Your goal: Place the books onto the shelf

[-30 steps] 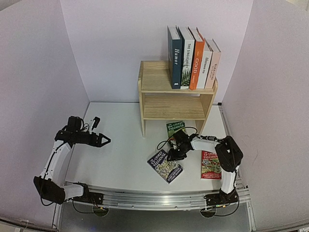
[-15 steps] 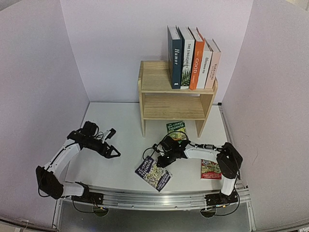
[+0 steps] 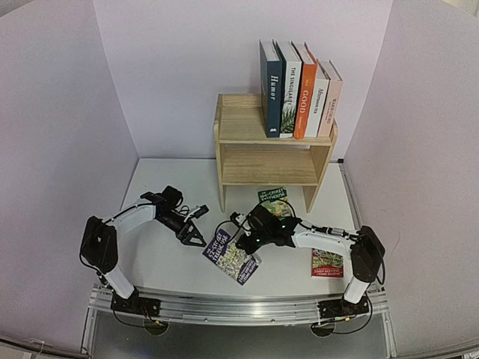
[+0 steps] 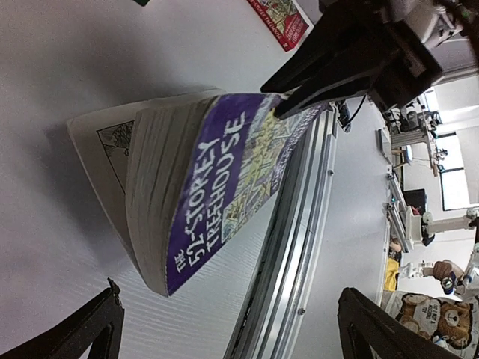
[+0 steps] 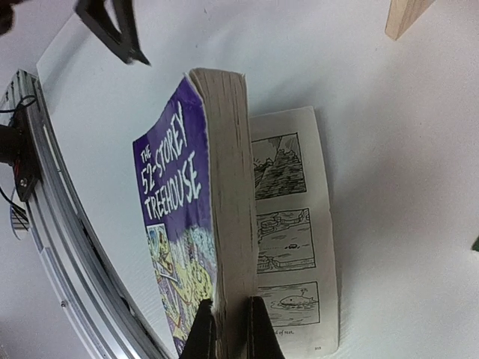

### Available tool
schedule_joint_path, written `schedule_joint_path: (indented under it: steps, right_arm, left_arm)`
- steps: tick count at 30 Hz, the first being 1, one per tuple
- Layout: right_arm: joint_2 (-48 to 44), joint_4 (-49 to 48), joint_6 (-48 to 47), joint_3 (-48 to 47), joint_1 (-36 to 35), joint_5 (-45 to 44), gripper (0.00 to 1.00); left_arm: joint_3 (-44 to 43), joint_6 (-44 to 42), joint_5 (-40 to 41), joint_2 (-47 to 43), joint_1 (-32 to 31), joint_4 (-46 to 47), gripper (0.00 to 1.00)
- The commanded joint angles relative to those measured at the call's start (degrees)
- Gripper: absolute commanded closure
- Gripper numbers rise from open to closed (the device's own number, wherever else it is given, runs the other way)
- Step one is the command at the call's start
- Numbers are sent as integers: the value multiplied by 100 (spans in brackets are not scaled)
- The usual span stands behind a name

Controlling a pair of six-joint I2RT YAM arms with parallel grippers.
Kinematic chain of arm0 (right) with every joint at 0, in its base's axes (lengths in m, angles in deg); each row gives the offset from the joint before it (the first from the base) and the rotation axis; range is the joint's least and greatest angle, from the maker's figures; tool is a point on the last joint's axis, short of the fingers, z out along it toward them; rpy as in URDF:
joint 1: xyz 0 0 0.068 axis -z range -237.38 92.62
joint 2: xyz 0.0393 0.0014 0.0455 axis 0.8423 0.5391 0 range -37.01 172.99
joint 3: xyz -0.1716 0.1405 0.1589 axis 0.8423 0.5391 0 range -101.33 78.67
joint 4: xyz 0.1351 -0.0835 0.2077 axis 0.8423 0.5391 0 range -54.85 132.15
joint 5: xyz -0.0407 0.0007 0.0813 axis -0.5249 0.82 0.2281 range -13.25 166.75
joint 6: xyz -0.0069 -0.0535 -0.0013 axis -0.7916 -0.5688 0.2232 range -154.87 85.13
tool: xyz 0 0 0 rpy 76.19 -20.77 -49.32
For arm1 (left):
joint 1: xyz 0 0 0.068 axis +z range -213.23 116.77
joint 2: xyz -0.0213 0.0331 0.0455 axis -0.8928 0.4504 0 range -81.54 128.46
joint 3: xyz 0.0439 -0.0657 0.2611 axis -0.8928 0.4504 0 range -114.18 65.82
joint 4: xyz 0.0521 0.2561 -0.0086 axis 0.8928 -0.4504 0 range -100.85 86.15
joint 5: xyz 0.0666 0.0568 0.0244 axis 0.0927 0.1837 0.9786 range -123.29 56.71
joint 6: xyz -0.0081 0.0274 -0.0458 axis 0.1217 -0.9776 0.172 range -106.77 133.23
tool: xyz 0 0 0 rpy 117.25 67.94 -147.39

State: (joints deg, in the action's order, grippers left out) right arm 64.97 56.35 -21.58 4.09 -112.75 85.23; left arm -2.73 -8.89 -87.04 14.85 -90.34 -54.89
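Five books [image 3: 299, 93] up on the shelf [image 3: 243, 123]! Right tool [image 3: 249, 241] clamps the purple paperback [image 3: 232, 259] near the tabletop [image 3: 165, 194] front edge, left tool [image 3: 196, 226] gaping beside it. The green paperback [image 3: 273, 198] and red paperback [image 3: 328, 263] are left.

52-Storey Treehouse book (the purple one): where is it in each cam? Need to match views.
Top external: 52-Storey Treehouse book sits low centre.
Left wrist: it fills the centre, cover tilted up, a comic page lying flat under it.
Right wrist: centre, pinched at the bottom by the right fingers.
Shared landmark: the metal rail beside the book, also seen at and.
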Motion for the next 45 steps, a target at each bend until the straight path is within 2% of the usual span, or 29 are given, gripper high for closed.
schedule_joint_path:
  steps: [1,4,7,13,15,18,21,24,25,26,27,29,30,32,34,38,41,45]
  right_arm:
    - [-816,-614,-138,-153,-78,29,100]
    - [-893,-700,-253,-132,-104,76,100]
    - [-840,-749,-329,-169,-103,171,100]
    - [-810,-802,-693,-438,-100,403,100]
    - [-811,-807,-794,-493,-89,393,100]
    - [-812,-810,-875,-531,-52,398,100]
    - [-755,-811,-913,-618,-16,458,100]
    - [-745,-808,-893,-661,45,368,100]
    - [-761,-803,-880,-653,73,274,100]
    - [-795,-785,-859,-630,79,-45,100]
    - [-837,-757,-840,-600,82,-435,97]
    - [-944,-657,-834,-523,81,-1406,63]
    - [-1008,-623,-834,-489,79,-1858,51]
    - [-1154,-608,-860,-449,40,-2558,33]
    - [-1216,-604,-1195,-527,-192,-3103,22]
    - [-868,-806,-2657,-798,-1193,-4141,20]
    - [-477,-1567,-3810,-695,-1791,-4647,19]
    - [190,-2472,-4652,-958,-2134,-5414,19]
  left_arm:
    - [-93,-747,-422,252,-101,-296,0]
    - [-16,-461,-139,185,-340,221,0]
    - [-106,200,-218,247,-390,791,0]
    - [-381,667,-655,468,-392,699,2]
    - [-503,659,-854,435,-392,571,12]
    - [-674,643,-1107,377,-394,352,40]
    - [-769,657,-1221,330,-437,220,59]
    - [-914,708,-1224,285,-447,0,90]
    - [-948,752,-1208,257,-445,-76,98]
    - [-956,837,-1204,215,-440,-113,99]
    - [-958,947,-1204,169,-437,-133,100]
    - [-921,1574,-1121,59,-411,58,100]
    - [-872,1976,-1043,1,-370,293,100]
    - [-747,2998,-900,-108,-212,835,100]
    - [-736,3561,-750,-217,-55,1067,100]
    - [-786,4381,-725,-338,277,1338,100]
    - [-422,5420,-1068,-508,457,2141,100]
    - [-205,5757,-1163,-683,621,2537,100]
